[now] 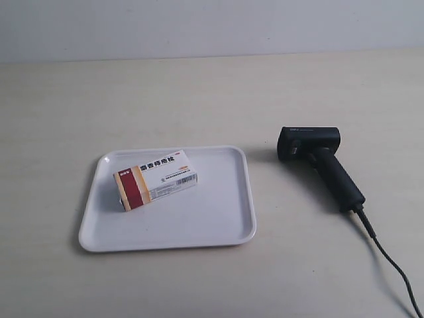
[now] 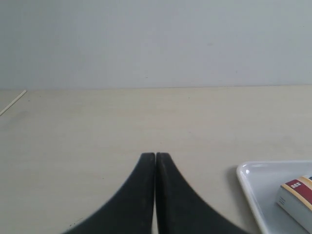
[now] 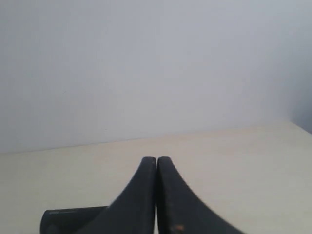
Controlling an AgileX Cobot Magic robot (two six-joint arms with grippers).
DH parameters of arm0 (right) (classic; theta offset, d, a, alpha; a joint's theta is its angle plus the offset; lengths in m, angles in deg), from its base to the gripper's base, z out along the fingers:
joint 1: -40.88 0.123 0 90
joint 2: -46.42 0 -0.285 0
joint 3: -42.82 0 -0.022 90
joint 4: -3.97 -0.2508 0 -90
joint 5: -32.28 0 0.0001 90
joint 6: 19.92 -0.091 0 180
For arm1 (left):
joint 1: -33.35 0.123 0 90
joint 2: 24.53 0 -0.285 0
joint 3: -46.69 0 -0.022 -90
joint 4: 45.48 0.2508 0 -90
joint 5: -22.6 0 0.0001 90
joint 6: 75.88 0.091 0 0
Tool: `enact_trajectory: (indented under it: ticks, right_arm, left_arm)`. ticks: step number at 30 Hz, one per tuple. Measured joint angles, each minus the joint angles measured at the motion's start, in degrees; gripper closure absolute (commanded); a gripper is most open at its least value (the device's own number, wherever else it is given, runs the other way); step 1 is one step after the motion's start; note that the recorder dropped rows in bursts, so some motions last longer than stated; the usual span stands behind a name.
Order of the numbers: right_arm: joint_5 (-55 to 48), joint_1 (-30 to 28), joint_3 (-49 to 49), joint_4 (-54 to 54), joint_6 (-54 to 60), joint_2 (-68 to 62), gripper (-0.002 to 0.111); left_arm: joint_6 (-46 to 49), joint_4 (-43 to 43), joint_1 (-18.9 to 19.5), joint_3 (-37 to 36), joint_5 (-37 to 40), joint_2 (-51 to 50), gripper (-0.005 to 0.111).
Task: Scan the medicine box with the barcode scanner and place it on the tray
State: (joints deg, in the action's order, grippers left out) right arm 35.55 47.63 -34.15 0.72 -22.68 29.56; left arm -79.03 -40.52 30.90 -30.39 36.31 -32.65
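Observation:
The medicine box lies flat inside the white tray, toward its far left part, barcode side showing. The black barcode scanner rests on the table to the right of the tray, its cable trailing toward the near right. No arm shows in the exterior view. My left gripper is shut and empty above bare table; the tray's corner and the box's red end show beside it. My right gripper is shut and empty, with the scanner's head partly hidden behind its finger.
A pale beige table runs back to a plain grey-white wall. The table's edge shows in the left wrist view.

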Motion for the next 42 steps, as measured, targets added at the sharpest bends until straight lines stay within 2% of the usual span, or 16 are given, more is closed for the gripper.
enact_trajectory:
  ticks: [3, 10, 42]
  right_arm:
    - [-3.95, -2.85, 0.00, 0.00, 0.00, 4.65, 0.108]
    - [-11.80, -3.38, 0.00, 0.14, 0.00, 8.71, 0.108]
    - [-12.73, -3.38, 0.00, 0.14, 0.00, 8.71, 0.108]
  left_arm:
    - [-0.04, 0.00, 0.00, 0.00, 0.00, 0.00, 0.104]
    - [-0.04, 0.00, 0.00, 0.00, 0.00, 0.00, 0.104]
    - [-0.04, 0.00, 0.00, 0.00, 0.00, 0.00, 0.104]
